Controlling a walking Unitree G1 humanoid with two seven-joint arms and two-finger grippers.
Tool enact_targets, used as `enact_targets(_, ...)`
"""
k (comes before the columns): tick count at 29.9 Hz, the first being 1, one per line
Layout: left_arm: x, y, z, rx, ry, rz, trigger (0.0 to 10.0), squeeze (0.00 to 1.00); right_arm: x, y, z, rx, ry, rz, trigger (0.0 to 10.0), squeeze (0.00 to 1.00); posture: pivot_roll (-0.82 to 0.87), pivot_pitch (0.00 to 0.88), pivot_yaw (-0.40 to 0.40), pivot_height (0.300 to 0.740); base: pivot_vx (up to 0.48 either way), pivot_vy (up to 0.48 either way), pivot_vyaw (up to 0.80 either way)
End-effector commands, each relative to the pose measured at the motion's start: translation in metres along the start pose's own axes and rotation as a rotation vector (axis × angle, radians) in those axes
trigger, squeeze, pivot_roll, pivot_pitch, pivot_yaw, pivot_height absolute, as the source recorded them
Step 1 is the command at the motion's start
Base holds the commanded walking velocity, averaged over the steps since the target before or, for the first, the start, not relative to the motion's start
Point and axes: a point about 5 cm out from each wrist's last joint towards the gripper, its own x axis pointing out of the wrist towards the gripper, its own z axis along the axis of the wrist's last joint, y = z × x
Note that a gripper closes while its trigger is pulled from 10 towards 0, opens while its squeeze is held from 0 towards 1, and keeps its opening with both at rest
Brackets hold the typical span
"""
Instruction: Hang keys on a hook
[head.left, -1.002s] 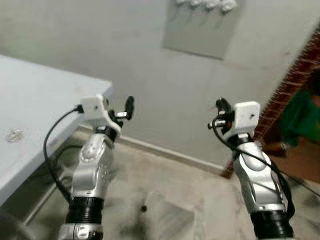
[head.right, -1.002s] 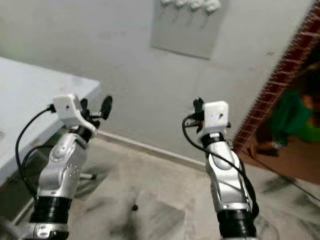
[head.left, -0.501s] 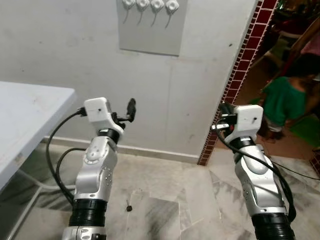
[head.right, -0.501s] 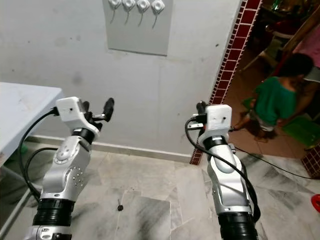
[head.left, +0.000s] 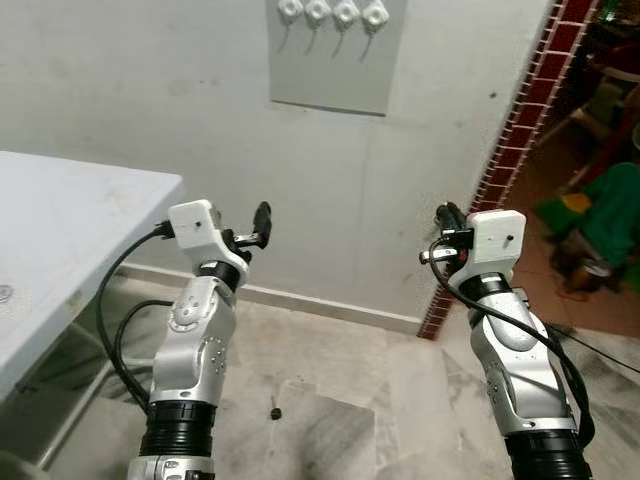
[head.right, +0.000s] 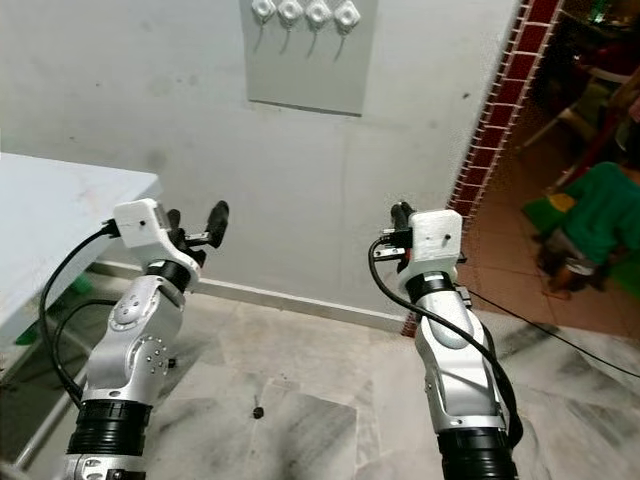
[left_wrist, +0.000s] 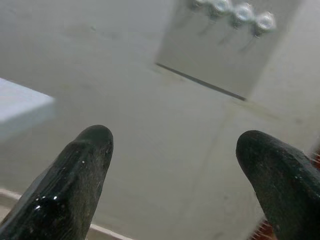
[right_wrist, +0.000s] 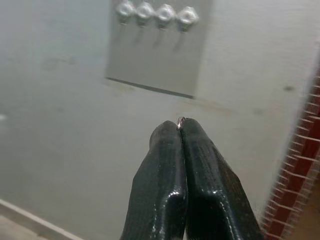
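Two silver arms rise before a grey wall panel (head.right: 308, 55) bearing four white hooks (head.right: 305, 13); left gripper (head.right: 196, 222) apparently open, right gripper (head.right: 397, 220) indistinct, white table (head.right: 60, 215) alongside.

The camera has swung back left since half a second ago: the hook panel (head.left: 335, 52) sits further right, more of the table (head.left: 70, 240) shows, and the person in green (head.left: 600, 225) has slid toward the right edge.
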Motion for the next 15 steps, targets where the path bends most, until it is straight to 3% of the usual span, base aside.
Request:
enact_targets(1,0.0011,0.0042,0.0041,0.007,-0.003,0.018,10.0,0.0,0.0001,0.0055,0.0044,-0.001,-0.017,0.01,10.0,0.0,-0.04,0.027,-0.025,0.732,0.0,0.48,0.0)
enact_targets(7,0.0009,0.0053,0.0051,0.017,-0.007,0.02,10.0,0.0,-0.0011,0.0086,0.0033,0.002,-0.014,0.014,10.0,0.0,-0.04,0.03,-0.021,0.732,0.0,0.48,0.0)
enact_targets(9,0.0006,0.0073,0.0076,0.067,-0.028,0.043,10.0,0.0,-0.0012,0.0082,0.0033,0.005,-0.014,0.011,10.0,0.0,-0.03,0.027,-0.02,0.732,0.0,0.0,0.0)
enact_targets(15,0.0008,0.0066,0.0074,0.073,-0.022,0.03,10.0,0.0,-0.0006,0.0106,0.0043,0.01,-0.02,0.019,10.0,0.0,-0.03,0.03,-0.02,0.732,0.0,0.0,0.0)
